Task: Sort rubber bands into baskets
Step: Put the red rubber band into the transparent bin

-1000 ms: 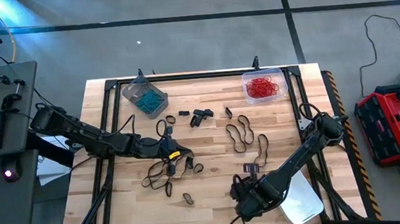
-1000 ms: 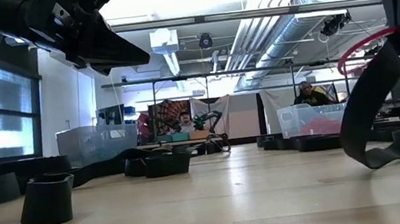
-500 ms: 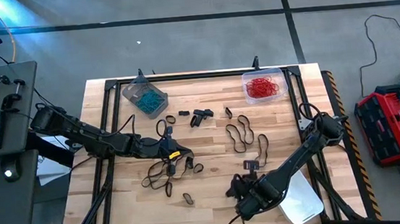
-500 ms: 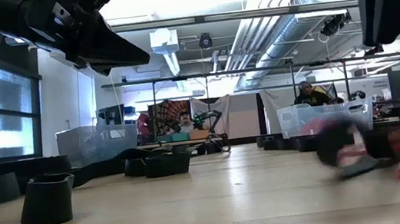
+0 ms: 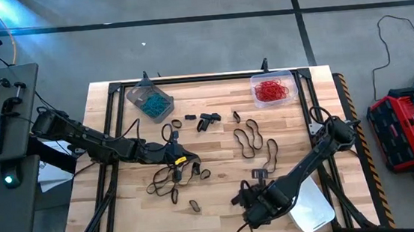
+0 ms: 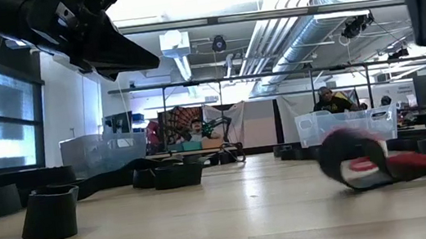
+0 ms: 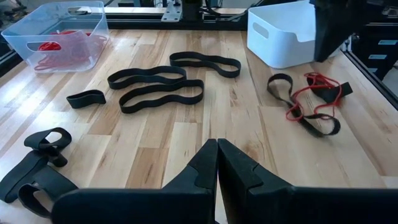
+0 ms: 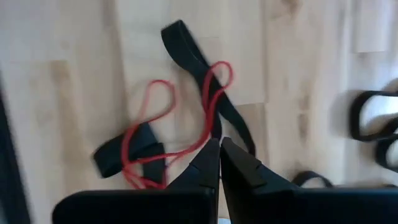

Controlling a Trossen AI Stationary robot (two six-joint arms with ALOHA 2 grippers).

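Sorting is sitting partway: teal bands are filling the grey basket (image 5: 149, 100), red ones the clear basket (image 5: 272, 88), while the white basket (image 5: 311, 204) is lying empty. Black bands (image 5: 250, 138) are littering the counter (image 5: 213, 100) between them. Both the left hand (image 5: 175, 161) and the right hand (image 5: 238, 199), pinched together, are gripping nothing; a red-and-black tangle (image 8: 180, 134) is lying beside the white basket.

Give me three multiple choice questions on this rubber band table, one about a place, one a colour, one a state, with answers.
1. The red rubber band lies:
A. inside the white basket
B. on the table, tangled with a black band
C. in the left gripper

2. The bands in the clear basket are:
A. red
B. black
C. yellow

3. The right gripper is:
A. wide open
B. shut and empty
C. shut on a basket

Answers: 1 B, both lie entwined on wood; 2 A, a red heap shows; 3 B, fingers meet above the bands.
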